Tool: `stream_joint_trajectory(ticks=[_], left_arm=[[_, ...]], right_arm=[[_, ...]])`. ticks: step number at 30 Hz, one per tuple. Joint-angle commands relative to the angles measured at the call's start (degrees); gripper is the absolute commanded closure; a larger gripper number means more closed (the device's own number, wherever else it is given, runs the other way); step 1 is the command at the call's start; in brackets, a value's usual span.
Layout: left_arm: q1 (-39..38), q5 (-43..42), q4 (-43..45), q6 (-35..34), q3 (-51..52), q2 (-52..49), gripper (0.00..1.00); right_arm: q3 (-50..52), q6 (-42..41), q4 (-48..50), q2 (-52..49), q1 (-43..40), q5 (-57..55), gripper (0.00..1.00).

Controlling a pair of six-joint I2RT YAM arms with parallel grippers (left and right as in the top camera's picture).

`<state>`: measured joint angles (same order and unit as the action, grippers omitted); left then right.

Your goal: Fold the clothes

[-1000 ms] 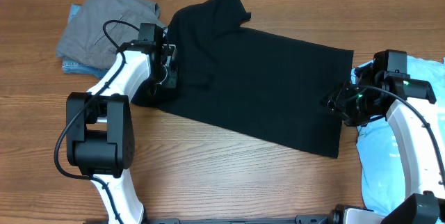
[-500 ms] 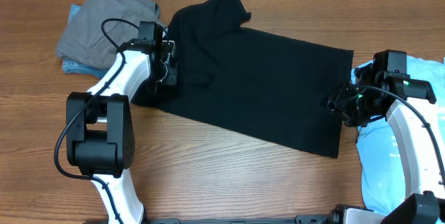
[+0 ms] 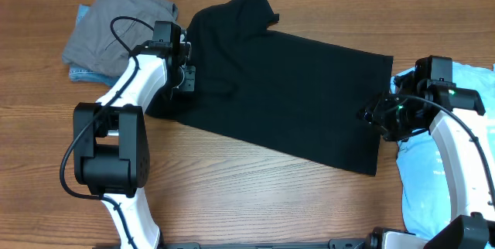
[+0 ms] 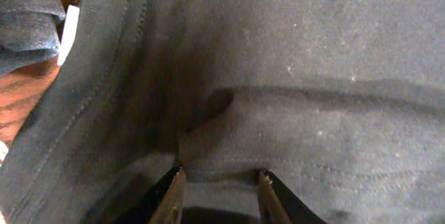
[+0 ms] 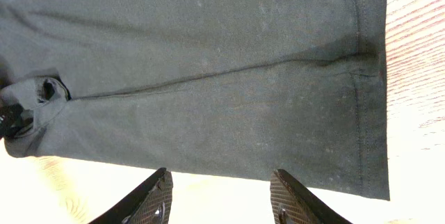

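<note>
Spread at centre, the black T-shirt (image 3: 286, 102) has at its 9 o'clock end the still-closing left gripper (image 4: 221, 186), lately shifted slightly toward 12 o'clock, the right gripper (image 5: 221, 189) held open at 3 o'clock; folding is judged barely begun.

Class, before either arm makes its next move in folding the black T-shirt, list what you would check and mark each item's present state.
1. Black T-shirt spread on the table: ok, though rumpled near its collar.
2. Left gripper over the collar end: ok.
3. Left gripper's hold on cloth: cannot tell; fabric bunches between its fingers.
4. Right gripper holding the shirt's edge: not ok; jaws open above it.
5. Light blue T-shirt clear of the black shirt: cannot tell; the right arm covers the border.
</note>
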<state>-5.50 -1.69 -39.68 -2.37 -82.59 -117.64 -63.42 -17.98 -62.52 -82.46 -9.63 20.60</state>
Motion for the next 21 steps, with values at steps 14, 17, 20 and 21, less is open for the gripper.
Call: stream_joint_trajectory(ticks=[14, 17, 20, 21], left_arm=[[0.5, -2.4, -4.2, -0.6, -5.4, -2.0, 0.96], [0.4, -2.4, -6.9, -0.4, -9.9, -1.9, 0.96], [0.1, -2.9, -7.4, -0.4, -12.5, -1.9, 0.96], [-0.1, -2.9, -7.3, -0.4, -13.1, -1.9, 0.96]], right_arm=[[-0.8, 0.2, -0.2, -0.1, 0.3, 0.0, 0.51], [-0.8, 0.2, -0.2, -0.1, 0.3, 0.0, 0.51], [-0.8, 0.2, -0.1, -0.1, 0.3, 0.0, 0.51], [-0.8, 0.2, 0.0, -0.1, 0.3, 0.0, 0.51]])
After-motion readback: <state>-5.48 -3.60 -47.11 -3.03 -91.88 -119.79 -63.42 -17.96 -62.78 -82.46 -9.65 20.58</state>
